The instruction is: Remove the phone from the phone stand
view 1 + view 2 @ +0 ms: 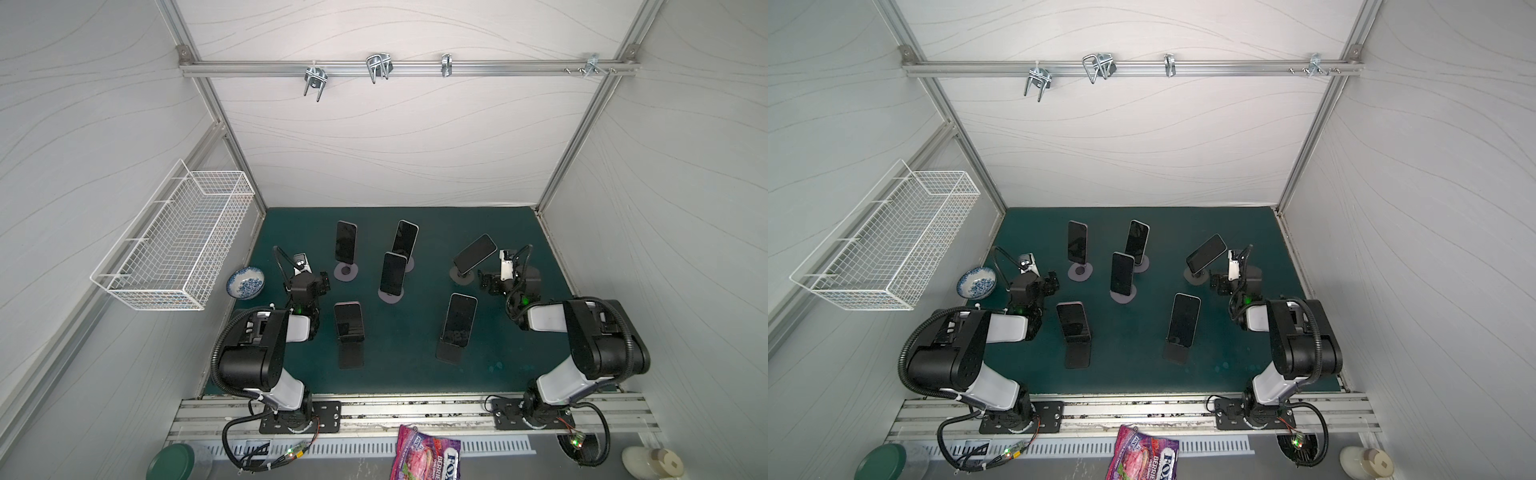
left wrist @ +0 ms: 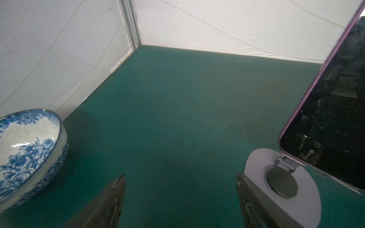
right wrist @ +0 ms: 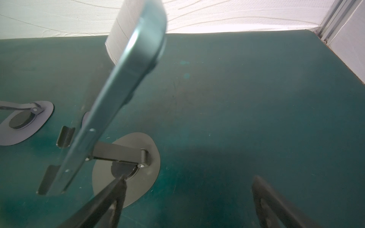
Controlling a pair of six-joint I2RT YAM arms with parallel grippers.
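Note:
Several dark-screened phones lean on stands on the green mat (image 1: 415, 365). My left gripper (image 1: 326, 280) is open and empty, just left of the back-left phone (image 1: 346, 247) and its pale round phone stand (image 1: 346, 272). In the left wrist view that purple-edged phone (image 2: 325, 118) and the stand's disc (image 2: 256, 167) lie beside one fingertip of the gripper (image 2: 180, 175). My right gripper (image 1: 484, 282) is open beside the tilted phone (image 1: 474, 253) on a dark grey stand (image 1: 460, 276). In the right wrist view one fingertip (image 3: 120, 183) overlaps that stand's disc (image 3: 146, 154), below the phone (image 3: 122, 88).
A blue-and-white bowl (image 1: 245, 282) sits at the mat's left edge, close to my left arm. A white wire basket (image 1: 174, 241) hangs on the left wall. Other phones on stands (image 1: 393, 274) fill the middle. A purple snack bag (image 1: 424, 455) lies in front of the rail.

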